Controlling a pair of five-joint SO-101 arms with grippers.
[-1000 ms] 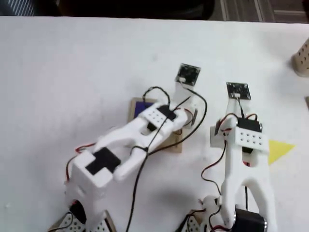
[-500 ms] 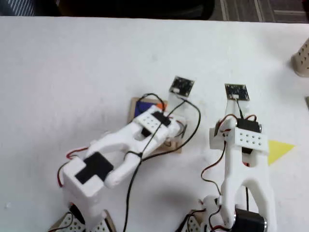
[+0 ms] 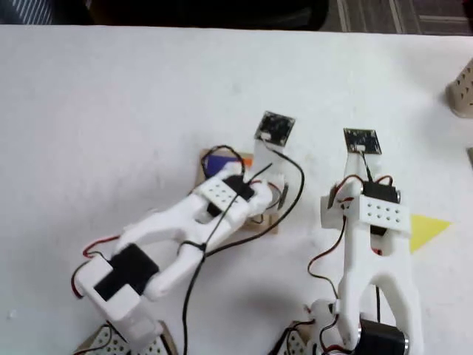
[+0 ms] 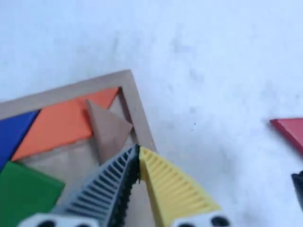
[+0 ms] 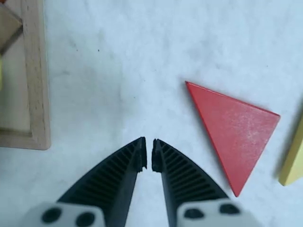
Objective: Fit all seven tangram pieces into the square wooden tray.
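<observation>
Left gripper (image 4: pixel 138 163): one black finger, one yellow finger (image 4: pixel 165 189), tips pressed together, nothing between them. The tips are over the rim of the tray (image 4: pixel 137 111), near one corner.

Surroundings, left:
- Just ahead of the tips, inside the tray, is a brown triangle (image 4: pixel 109 130). Its right-angle corner points at the rim.
- Beyond it is an orange piece (image 4: pixel 61 123), touching the brown one.
- On the black-finger side are a blue piece (image 4: pixel 14 135) and a green piece (image 4: pixel 26 191).
- Bare tray floor shows between green and orange.

Right gripper (image 5: pixel 148 155): both fingers black, tips drawn in to a thin slit, holding nothing, over bare table (image 5: pixel 142 47).

Surroundings, right:
- The red triangle (image 5: pixel 234 127) lies flat on the table, ahead of the tips and to one side, apart from them.
- Its long edge faces the fingers and runs obliquely away from them. Its right-angle corner points away.
- A yellow piece (image 5: pixel 294 163) is just beyond the red one.
- A tray corner is on the opposite side of the fingers, well apart.

Obstructions: in the high view the left arm and a black cable (image 3: pixel 292 192) cover most of the tray. The right arm covers the red triangle.

Cut off or unclear:
- Blue and green pcs are cropped in the left wrist view; the yellow pc is cropped in the right wrist view.
- We cannot tell whether the brown triangle sits fully flat.
- A wooden block (image 3: pixel 462 89) is cut by the frame at the table edge.
</observation>
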